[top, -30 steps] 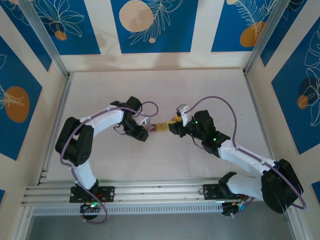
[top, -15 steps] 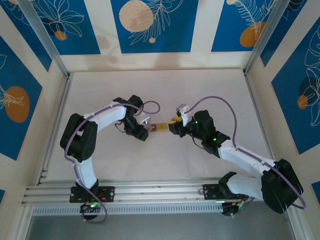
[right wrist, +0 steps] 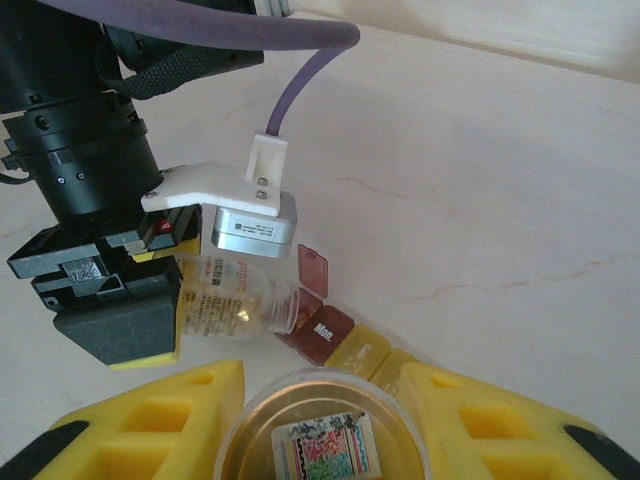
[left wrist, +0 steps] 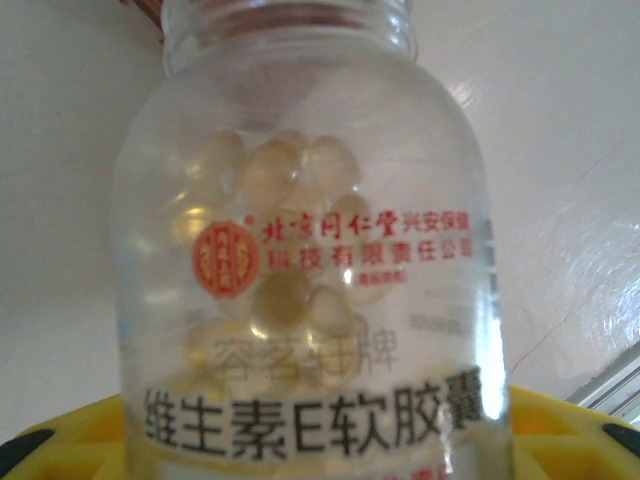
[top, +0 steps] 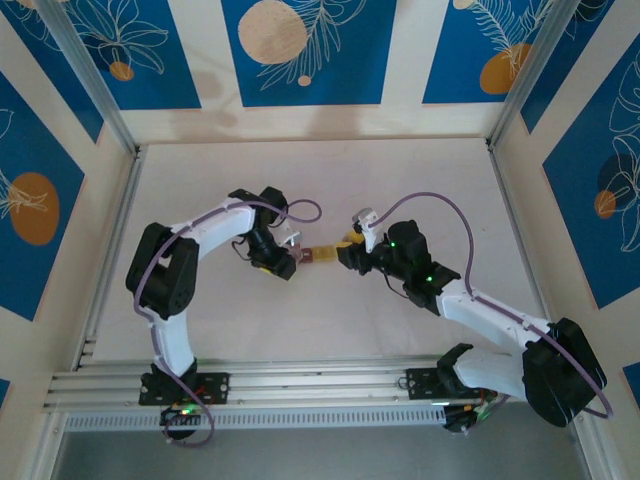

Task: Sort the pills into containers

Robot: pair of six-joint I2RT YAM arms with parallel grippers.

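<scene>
Glass pill bottle (right wrist: 235, 305), lying tipped, is clamped by the left gripper (top: 285, 262). Containers (right wrist: 335, 338) sit at the bottle's mouth, dark red box nearest. Right gripper (right wrist: 320, 395), off to the right of the bottle, is closed on a round cap (right wrist: 322, 445).

Soft, even light is falling on the pale marbled bench (top: 320, 320), leaving only faint shadows. Glare is streaking the bench beside the clear glass pill bottle (left wrist: 300, 250), whose neck is blurring.
</scene>
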